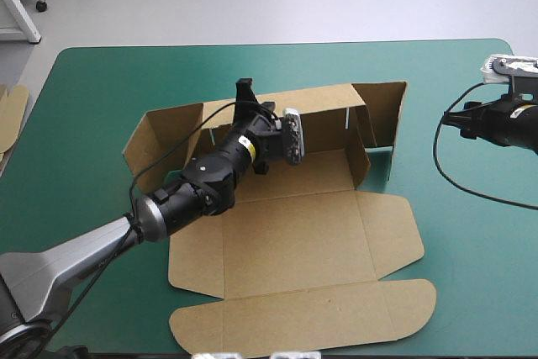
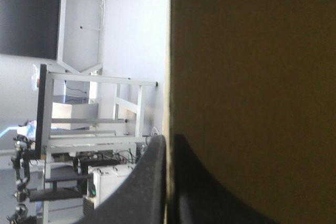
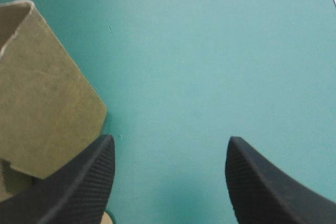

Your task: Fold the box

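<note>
The brown box (image 1: pixel 311 233) lies in the middle of the teal-green cover, its base and lid flaps flat toward the near edge. Its back wall and two far side walls stand raised. My left gripper (image 1: pixel 245 88) reaches over the base and pinches the top edge of the back wall. In the left wrist view the board (image 2: pixel 252 77) fills one side, and the left gripper (image 2: pixel 169 145) is shut on its edge. My right gripper (image 1: pixel 450 117) hovers open just right of the box. The right gripper (image 3: pixel 170 150) has a corner of a raised flap (image 3: pixel 42 87) beside one finger.
An edge of more brown board (image 1: pixel 10 111) shows at the table's left edge. Bare teal-green cover (image 1: pixel 101 81) surrounds the box on the left, the far side and the right (image 3: pixel 210 51).
</note>
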Controlling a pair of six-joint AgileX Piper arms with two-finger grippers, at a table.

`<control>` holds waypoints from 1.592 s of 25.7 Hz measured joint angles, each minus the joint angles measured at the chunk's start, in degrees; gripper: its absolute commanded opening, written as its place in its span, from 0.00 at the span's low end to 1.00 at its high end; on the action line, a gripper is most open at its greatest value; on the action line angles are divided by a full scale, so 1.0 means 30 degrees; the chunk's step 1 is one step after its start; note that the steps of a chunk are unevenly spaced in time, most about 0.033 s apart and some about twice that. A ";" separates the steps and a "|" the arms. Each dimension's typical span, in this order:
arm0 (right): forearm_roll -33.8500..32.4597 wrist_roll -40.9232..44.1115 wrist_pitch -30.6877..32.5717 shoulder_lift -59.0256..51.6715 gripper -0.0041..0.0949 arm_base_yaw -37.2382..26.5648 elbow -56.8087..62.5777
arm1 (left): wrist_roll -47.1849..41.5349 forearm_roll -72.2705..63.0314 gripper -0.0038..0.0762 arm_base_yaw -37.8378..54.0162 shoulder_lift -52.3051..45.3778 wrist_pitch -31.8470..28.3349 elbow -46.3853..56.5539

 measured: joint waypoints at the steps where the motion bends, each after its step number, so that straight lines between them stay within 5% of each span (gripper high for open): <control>1: 0.0443 -0.0300 0.0000 0.0423 0.60 -0.0194 -0.0296 | -0.0572 0.0692 0.03 -0.0234 0.0000 -0.0041 0.0256; 13: 0.2632 -0.1279 0.0852 0.6368 0.45 -0.0512 -0.6548 | -0.4026 0.4527 0.03 -0.0990 -0.0046 -0.0190 0.1230; 22: 0.6384 -0.2437 0.5042 1.2215 0.44 -0.0512 -1.1984 | -0.4066 0.4819 0.03 -0.1398 0.0041 -0.0482 0.1230; 30: 0.8310 -0.3612 0.7591 1.3025 0.43 -0.0490 -1.2218 | -0.4066 0.4826 0.03 -0.1412 0.0041 -0.0469 0.1230; 41: 0.9021 -0.5604 0.6608 0.9525 0.43 -0.0490 -0.5947 | -0.4078 0.5195 0.03 -0.1419 0.0464 -0.0052 0.1211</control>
